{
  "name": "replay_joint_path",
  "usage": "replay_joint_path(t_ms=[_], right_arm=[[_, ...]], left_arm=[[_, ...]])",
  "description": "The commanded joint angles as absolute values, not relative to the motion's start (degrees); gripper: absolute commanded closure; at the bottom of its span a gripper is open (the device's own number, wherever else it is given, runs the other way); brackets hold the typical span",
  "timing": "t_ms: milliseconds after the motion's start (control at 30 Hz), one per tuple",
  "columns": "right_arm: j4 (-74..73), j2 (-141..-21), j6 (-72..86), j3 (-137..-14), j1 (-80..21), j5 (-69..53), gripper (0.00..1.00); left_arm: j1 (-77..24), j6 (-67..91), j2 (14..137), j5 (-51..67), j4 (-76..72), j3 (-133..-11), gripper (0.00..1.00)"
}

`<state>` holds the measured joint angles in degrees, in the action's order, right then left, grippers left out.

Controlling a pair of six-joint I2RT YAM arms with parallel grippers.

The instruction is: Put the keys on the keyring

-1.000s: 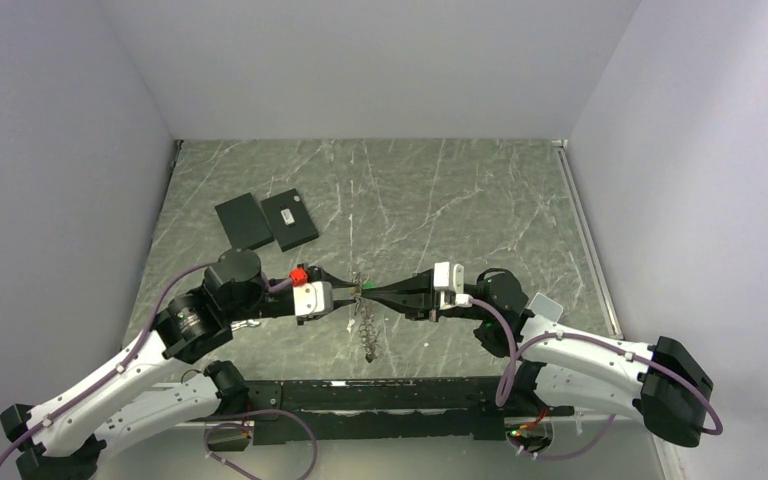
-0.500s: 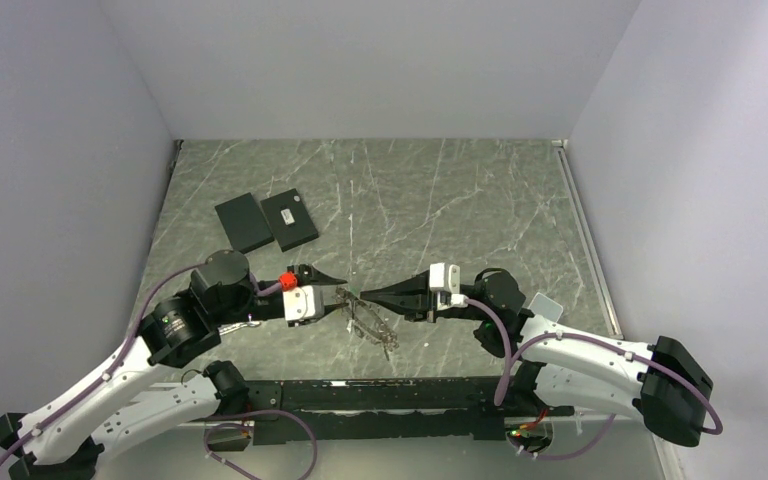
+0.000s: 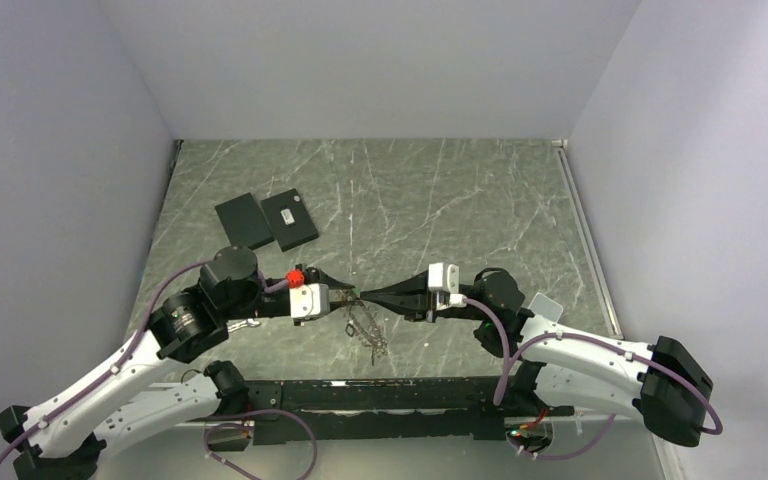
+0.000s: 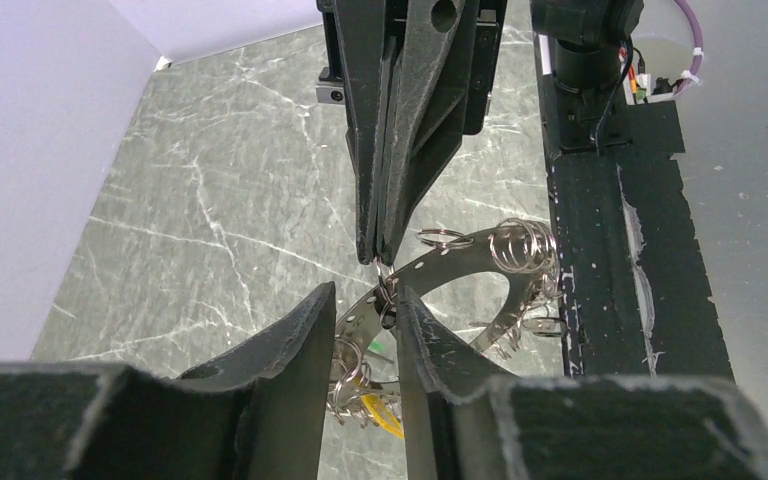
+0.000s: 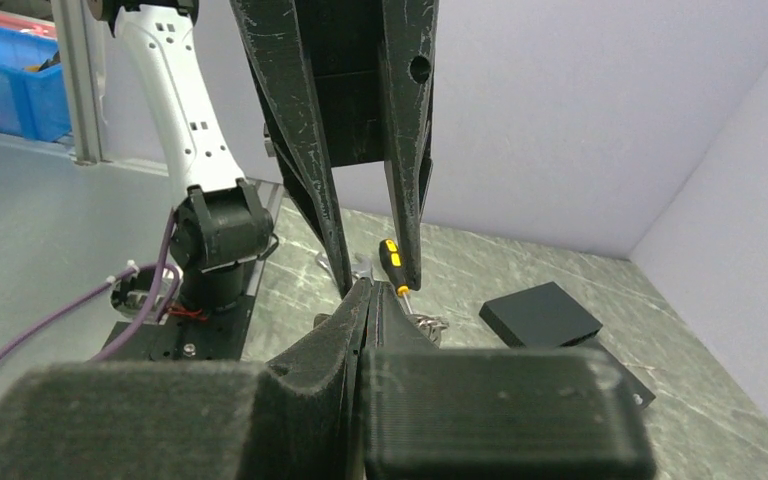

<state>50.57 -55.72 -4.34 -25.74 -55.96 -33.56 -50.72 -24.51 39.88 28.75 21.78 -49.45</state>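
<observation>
My right fingers (image 4: 365,150) clench the keyring (image 4: 430,262); my left fingers (image 4: 295,350), part-open, straddle it, whether gripping I cannot tell.

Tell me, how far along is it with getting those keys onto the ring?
Done: the keyring is picked up, pinched in the right gripper's shut jaws. In hand: the left gripper's jaws stand open around its chain, the keys bunched close by. Left: threading; I cannot tell whether any key is on the ring yet.

Table (image 3: 460,200) grey-green marbled; plates (image 3: 243,222) black; keyring (image 4: 460,252) silver.
</observation>
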Motion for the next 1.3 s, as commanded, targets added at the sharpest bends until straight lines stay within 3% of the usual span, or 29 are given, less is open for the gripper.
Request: replay_joint_path(t_ms=[0, 367, 467, 633, 833, 867, 933, 1000, 1067, 1267], right_arm=[[55.4, -55.2, -5.0, -28.6, -56.0, -34.1, 1.00], [55.8, -55.3, -5.8, -29.5, -56.0, -34.3, 1.00], [56.1, -55.7, -5.4, -29.6, -56.0, -34.7, 1.00], [56.7, -55.5, -5.3, -29.4, -56.0, -34.6, 1.00], [55.2, -54.7, -5.0, -29.4, -56.0, -35.1, 1.00], [53.5, -54.5, -5.0, -29.8, -55.9, -35.2, 0.97], [48.7, -54.0, -5.8, -31.1, -56.0, -36.0, 0.70], [45.7, -53.7, -5.4, -31.6, -56.0, -35.0, 0.54], [40.5, -53.4, -6.3, -33.0, -56.0, -34.5, 0.49], [19.8, -53.9, -10.3, -38.7, -56.1, -33.2, 0.49]], left_arm=[[-50.7, -23.9, 40.3, 31.0, 20.0, -49.6, 0.67], [-50.8, -22.8, 40.7, 30.7, 18.3, -48.4, 0.69], [-50.8, -22.5, 40.5, 30.8, 17.5, -48.0, 0.76], [-50.8, -22.8, 41.0, 31.4, 18.0, -48.4, 1.00], [-50.7, -24.4, 41.8, 31.2, 20.9, -50.0, 1.00], [-50.7, -25.0, 42.0, 31.0, 21.8, -50.5, 1.00], [-50.8, -26.3, 42.6, 30.2, 24.1, -51.6, 1.00], [-50.8, -27.4, 42.9, 29.6, 25.6, -52.1, 1.00], [-50.8, -28.4, 43.7, 28.5, 26.5, -52.6, 1.00], [-50.8, -33.3, 49.4, 26.9, 31.8, -56.0, 1.00]])
